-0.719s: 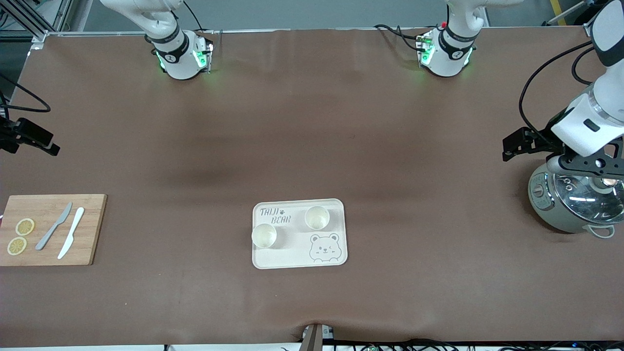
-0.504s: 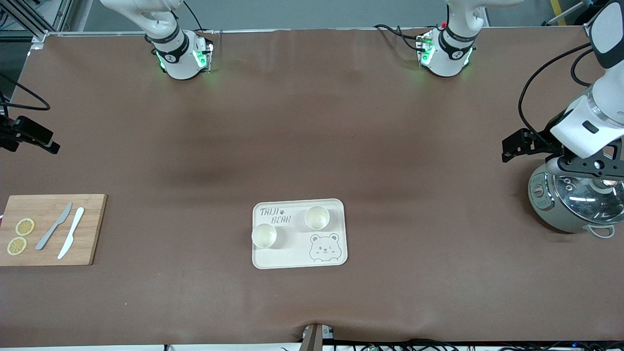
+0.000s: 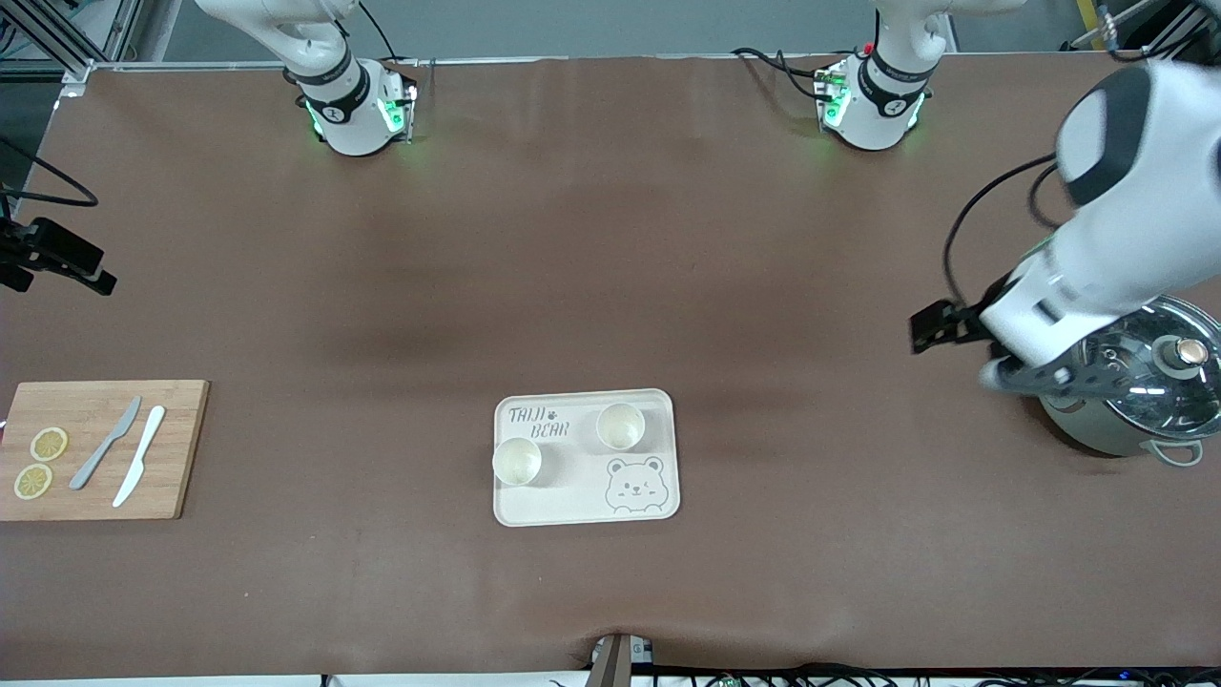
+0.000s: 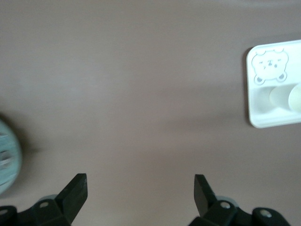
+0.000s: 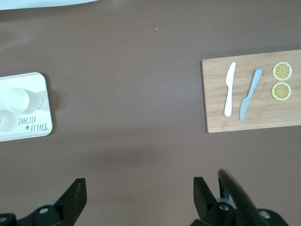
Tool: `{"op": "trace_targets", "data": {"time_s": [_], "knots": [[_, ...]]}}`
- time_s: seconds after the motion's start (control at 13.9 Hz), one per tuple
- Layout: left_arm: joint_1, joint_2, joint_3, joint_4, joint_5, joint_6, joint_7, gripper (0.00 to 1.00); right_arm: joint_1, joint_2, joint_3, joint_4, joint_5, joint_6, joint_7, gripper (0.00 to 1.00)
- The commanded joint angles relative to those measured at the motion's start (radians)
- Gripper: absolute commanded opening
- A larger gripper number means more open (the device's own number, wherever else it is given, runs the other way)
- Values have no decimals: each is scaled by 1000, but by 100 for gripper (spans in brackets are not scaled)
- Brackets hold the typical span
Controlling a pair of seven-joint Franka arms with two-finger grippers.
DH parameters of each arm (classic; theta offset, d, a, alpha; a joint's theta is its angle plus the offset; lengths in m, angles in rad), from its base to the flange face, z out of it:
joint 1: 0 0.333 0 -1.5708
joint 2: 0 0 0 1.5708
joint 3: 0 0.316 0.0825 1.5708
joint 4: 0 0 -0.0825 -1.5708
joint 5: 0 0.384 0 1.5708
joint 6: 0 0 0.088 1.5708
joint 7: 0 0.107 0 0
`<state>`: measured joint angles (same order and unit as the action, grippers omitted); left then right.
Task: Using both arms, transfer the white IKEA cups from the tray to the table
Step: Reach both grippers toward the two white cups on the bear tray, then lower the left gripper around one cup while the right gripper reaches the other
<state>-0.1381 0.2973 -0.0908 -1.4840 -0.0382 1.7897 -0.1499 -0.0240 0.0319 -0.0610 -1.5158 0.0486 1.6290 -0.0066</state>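
The white IKEA cups stand upright on the bear tray [image 3: 658,425] near the middle of the table, one [image 3: 517,462] toward the right arm's end and nearer the front camera, the other [image 3: 620,426] beside the printed words, the two apart from each other; going across the front view from its left side, the right arm's wrist camera mount shows only at the frame's edge, and the right gripper [image 5: 136,195] hangs over bare brown table with its fingers spread wide and nothing between them; below it toward that end lies a wooden cutting board [image 3: 181,448] carrying two lemon slices [image 3: 49,444], a grey knife [image 3: 105,443] and a white knife [image 3: 139,455] (side by side, not touching); then the tray with its cups; then the left gripper [image 4: 140,193], fingers apart and empty, over the table just beside a steel pot with a glass lid [image 3: 1159,377] at the left arm's end.
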Motion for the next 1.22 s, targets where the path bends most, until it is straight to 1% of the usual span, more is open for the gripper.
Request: {"op": "trace_targets", "data": {"time_s": [0.0,0.07,0.22,0.29,0.5,0.65,0.79,0.86,1.01,1.15], "knots": [[-93,217,5,183,-8,34,-143,100,-2,-3,-2,3,-15,-12,-4,100],[-118,268,3,212,-8,65,-160,100,-7,0,-2,2,-15,-12,-6,100],[-168,331,2,212,-11,176,-172,100,-1,20,-2,-3,-10,-12,-3,100],[-202,370,-1,214,-14,242,-215,100,7,38,-2,-9,-6,-12,-1,100],[-253,433,-9,217,-20,388,-276,100,35,104,0,-6,-1,-25,5,100],[-284,474,-10,217,-25,479,-313,100,67,160,0,0,31,-14,10,100],[-325,505,-9,217,-29,511,-321,100,93,212,0,0,69,27,11,100],[-339,517,-6,217,-29,519,-329,100,107,233,0,0,70,55,11,100],[-369,552,-4,217,-28,585,-353,100,133,284,0,0,91,127,22,100],[-394,571,2,214,-26,612,-372,100,151,339,0,3,125,178,101,100]]}}
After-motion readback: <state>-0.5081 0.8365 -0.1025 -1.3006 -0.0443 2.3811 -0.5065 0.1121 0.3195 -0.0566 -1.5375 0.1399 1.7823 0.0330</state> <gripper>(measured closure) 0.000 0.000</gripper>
